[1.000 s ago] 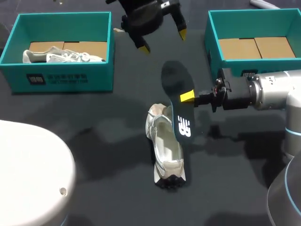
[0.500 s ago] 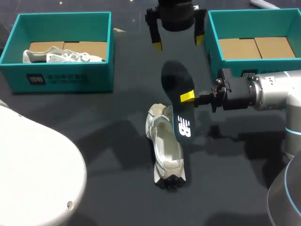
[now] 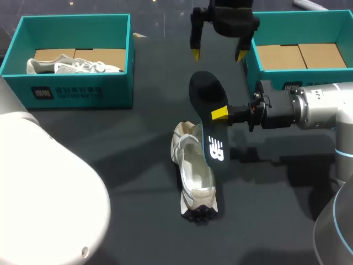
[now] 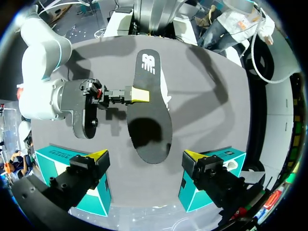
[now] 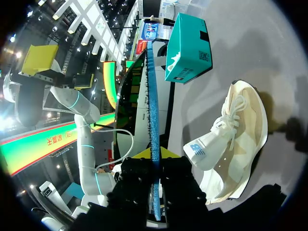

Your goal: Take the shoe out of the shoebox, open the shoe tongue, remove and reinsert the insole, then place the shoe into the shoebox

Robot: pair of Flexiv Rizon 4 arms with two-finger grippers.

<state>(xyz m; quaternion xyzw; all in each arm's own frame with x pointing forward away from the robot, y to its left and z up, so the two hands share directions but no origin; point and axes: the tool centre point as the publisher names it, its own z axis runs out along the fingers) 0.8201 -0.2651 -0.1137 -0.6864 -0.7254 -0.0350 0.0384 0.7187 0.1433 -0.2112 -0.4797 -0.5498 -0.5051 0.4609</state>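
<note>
**A:** Which step are we looking at?

**B:** The insole (image 3: 209,132) is out of the shoe (image 3: 193,176), so I am judging that the removal is done and the reinsertion is coming up. The right gripper (image 3: 220,114) is pinching the insole at its edge, about midway along. It is holding the insole about flat just beside the shoe, above the table (image 3: 110,143).

**A:** And where is the shoe lying?

**B:** It is lying out on the table, apart from both boxes, with its opening facing up and nothing gripping it.

**A:** What is the left gripper (image 3: 218,54) doing?

**B:** It is hanging beyond the far end of the insole, with its fingers spread wide and nothing between them.

**A:** So what is the next move calling for?

**B:** I am thinking the insole needs lining up with the shoe's opening, with one end going in first. The shoe is lying loose, so it is likely to slide. The free gripper is probably needed to steady it or to guide the insole's far end.

**A:** And after that?

**B:** The shoe is going back into a box. The left shoebox (image 3: 66,91) is already holding another shoe (image 3: 71,66). The right shoebox (image 3: 298,27) is showing only cardboard, so that one is looking like the place.
</note>
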